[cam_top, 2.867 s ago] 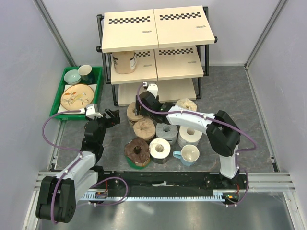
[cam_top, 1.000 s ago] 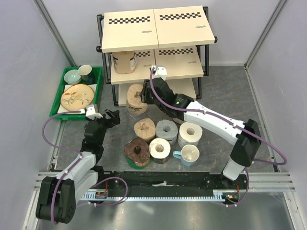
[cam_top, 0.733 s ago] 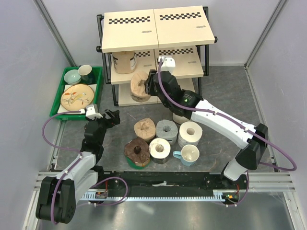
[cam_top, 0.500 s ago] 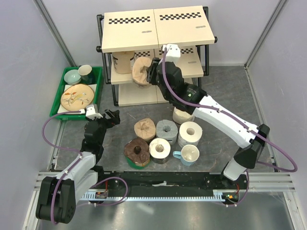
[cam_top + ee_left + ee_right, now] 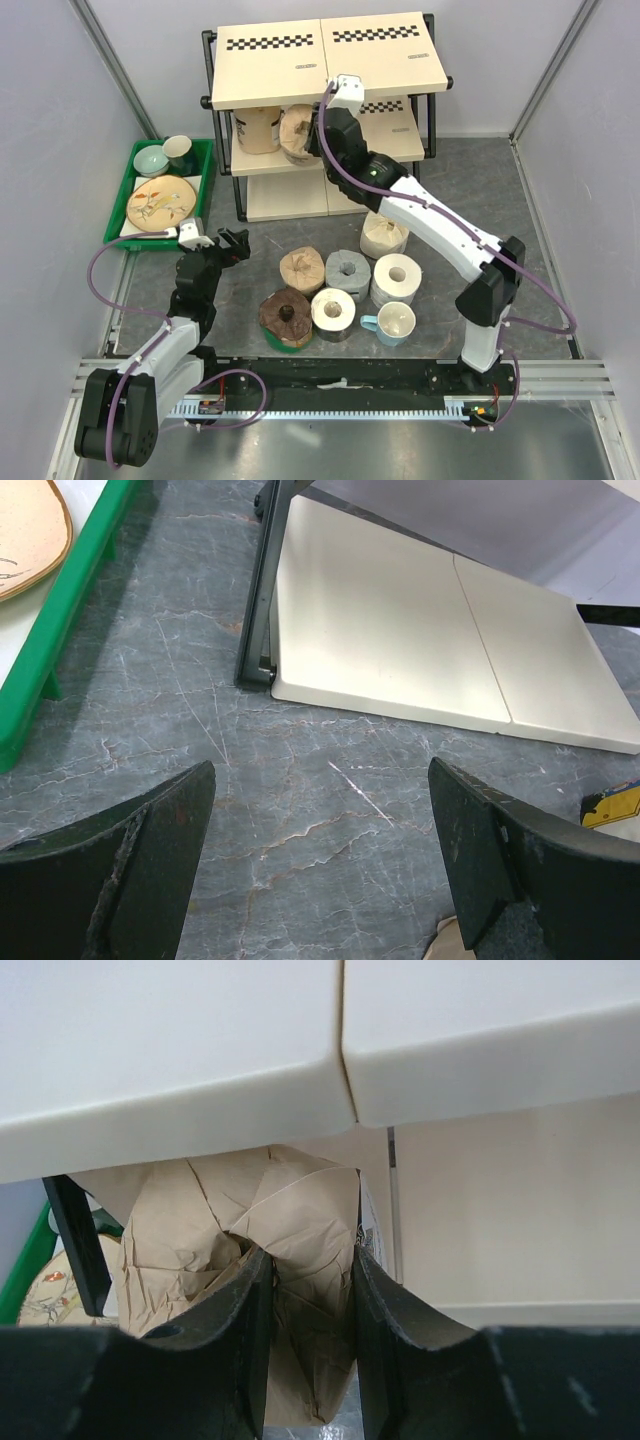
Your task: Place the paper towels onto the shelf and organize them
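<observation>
The right hand [image 5: 316, 138] is clamped on a tan roll [image 5: 297, 133], pinching its crumpled wrap, at the shelf's [image 5: 330, 60] middle tier, just beside a cream roll [image 5: 259, 128] there. The left hand [image 5: 228, 243] gapes wide, holding nothing, before the shelf's left end. Other rolls [image 5: 347, 272] stand before the shelf.

Tan roll [image 5: 297, 134] at shelf [image 5: 268, 72] middle tier

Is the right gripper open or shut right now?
Shut: the right gripper pinches the crumpled tan paper towel roll, jaws close together.
</observation>
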Controlling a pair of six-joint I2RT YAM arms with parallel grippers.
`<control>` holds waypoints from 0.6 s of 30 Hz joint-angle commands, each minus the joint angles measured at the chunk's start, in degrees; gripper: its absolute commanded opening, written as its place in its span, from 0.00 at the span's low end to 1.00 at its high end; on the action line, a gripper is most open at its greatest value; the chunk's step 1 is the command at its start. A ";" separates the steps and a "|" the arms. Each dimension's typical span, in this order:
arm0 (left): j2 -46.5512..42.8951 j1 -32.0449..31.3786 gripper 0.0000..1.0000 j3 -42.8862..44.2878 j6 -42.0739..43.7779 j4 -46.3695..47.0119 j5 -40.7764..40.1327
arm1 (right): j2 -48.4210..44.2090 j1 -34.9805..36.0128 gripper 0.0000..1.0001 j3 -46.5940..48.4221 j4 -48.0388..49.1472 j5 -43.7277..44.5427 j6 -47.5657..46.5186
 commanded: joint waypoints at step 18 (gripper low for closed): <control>-0.66 0.01 0.94 -0.09 -1.28 2.55 -1.33 | 4.59 -1.15 0.31 5.28 12.05 3.21 -5.77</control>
